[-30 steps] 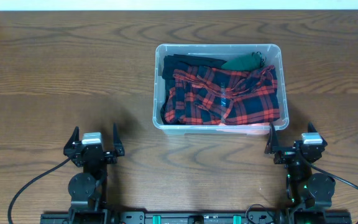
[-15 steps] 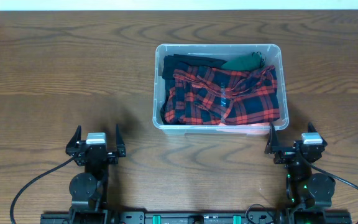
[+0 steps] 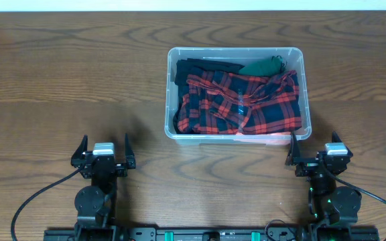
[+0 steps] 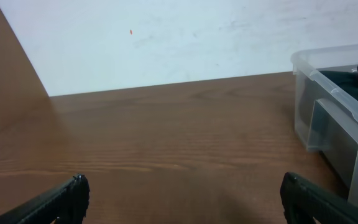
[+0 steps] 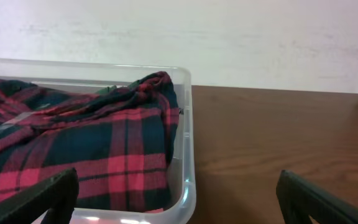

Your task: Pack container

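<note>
Grained wooden table (image 3: 59, 80), clear rounded plastic container (image 3: 236, 52), crumpled plaid cloth (image 3: 246, 104)

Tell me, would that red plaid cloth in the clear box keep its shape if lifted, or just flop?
Probably flop: the plaid cloth lies crumpled in soft folds, so it would likely drape from a pinch. It looks light for its bulk. It bunches up to the rim of the container, so lifting one fold might drag the rest.

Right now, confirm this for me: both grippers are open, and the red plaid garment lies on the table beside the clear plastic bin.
Wrong in one respect: the red plaid garment lies inside the clear plastic bin, not on the table beside it, as the overhead view shows. The rest holds.
</note>
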